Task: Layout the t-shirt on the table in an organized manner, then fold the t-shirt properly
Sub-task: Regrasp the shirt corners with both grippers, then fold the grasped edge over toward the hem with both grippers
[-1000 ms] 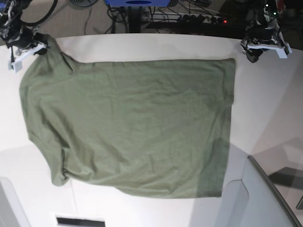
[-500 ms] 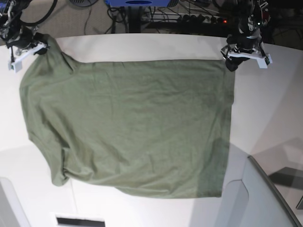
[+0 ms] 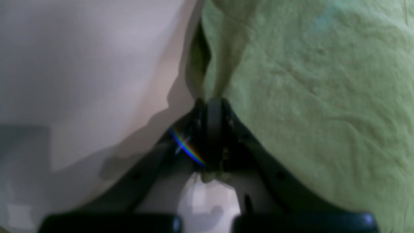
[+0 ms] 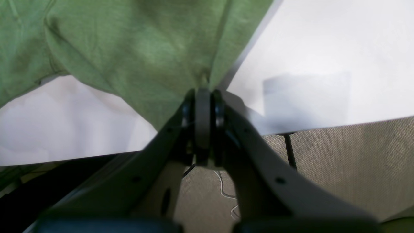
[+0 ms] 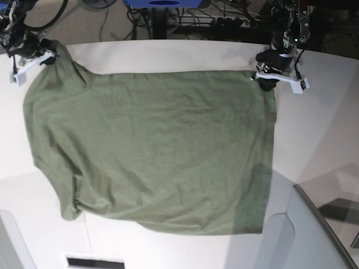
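Fabric of one t-shirt [image 5: 151, 151] lies spread across the table [image 5: 314, 129], gripped at two far corners for tensioning flat. Left gripper [image 3: 212, 106] has its jaws pressed together on a bunched corner; right gripper [image 4: 203, 97] likewise pinches cloth at the table edge. Two grippers, one garment.

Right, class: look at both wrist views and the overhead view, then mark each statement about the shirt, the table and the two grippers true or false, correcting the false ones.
1. The t-shirt lies spread out on the table. True.
2. The left gripper hangs open above bare table. False: it is shut on a pinch of shirt fabric.
3. The right gripper is shut on the shirt's edge. True.
4. The shirt is already folded in half. False: it lies unfolded in one wrinkled layer.
5. Both grippers sit at the table's far edge in the overhead view. True.
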